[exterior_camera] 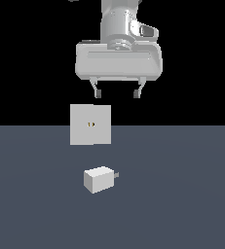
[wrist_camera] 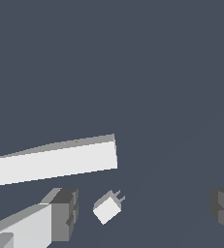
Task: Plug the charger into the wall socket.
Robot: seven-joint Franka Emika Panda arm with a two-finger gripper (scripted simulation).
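The charger (exterior_camera: 100, 179) is a small off-white block lying on the dark grey floor, its short grey prongs pointing toward the exterior view's right. In the wrist view the charger (wrist_camera: 106, 208) shows between the two fingertips, far below them. The wall socket (exterior_camera: 90, 124) is a flat light grey square plate standing upright behind the charger, with two small dark slots at its centre; the wrist view shows the wall socket (wrist_camera: 55, 160) edge-on from above. My gripper (exterior_camera: 117, 92) hangs high above both, open, with nothing between its fingers (wrist_camera: 65, 213).
A flat dark grey floor (exterior_camera: 182, 204) spreads under everything, meeting a black background behind the plate. No other objects show.
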